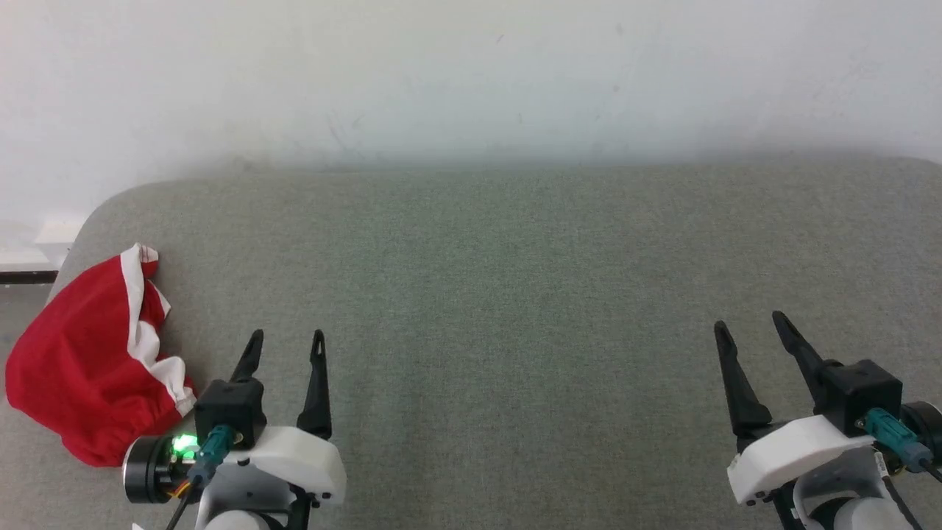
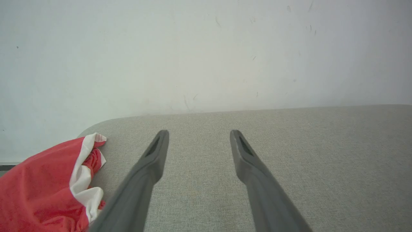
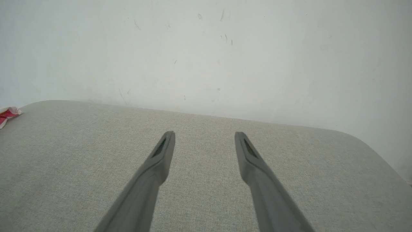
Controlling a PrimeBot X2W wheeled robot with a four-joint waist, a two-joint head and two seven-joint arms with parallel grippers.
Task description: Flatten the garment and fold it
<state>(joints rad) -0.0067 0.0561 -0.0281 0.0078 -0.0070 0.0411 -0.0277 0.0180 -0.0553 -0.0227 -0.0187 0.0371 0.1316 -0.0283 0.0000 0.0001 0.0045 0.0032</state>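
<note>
Quick status from my end. My left gripper [image 1: 287, 336] sits at the lower left of the head view. Its two dark fingers [image 1: 318, 383] are spread wide apart, with just bare grey cloth between them. Same deal on the other side: my right gripper [image 1: 749, 321] is at the lower right, fingers apart, holding nothing. Both point toward the far side of the worktop [image 1: 515, 280], which is covered in grey fabric and has rounded corners. A scuffed white wall [image 1: 471, 73] runs behind it.

The garment [image 1: 81, 375] is a crumpled red heap right at the left edge of the worktop, near the rounded corner. Its white band is bunched up along its right side (not flat at all, more of a lump). It lies just to the left of my left gripper, and my wrist overlaps its near corner in the head view. I honestly can't tell if I'm touching it there.

Left wrist view: my left gripper [image 2: 199, 132] is wide open over bare fabric, and the garment [image 2: 35, 193] is off at the lower left, beside the left finger.

Right wrist view: my right gripper [image 3: 204, 133] is also open, and only a sliver of the garment [image 3: 8, 113] shows at the far left edge, well apart from it.

There's a little green light [image 1: 184, 444] glowing on my left wrist.
</note>
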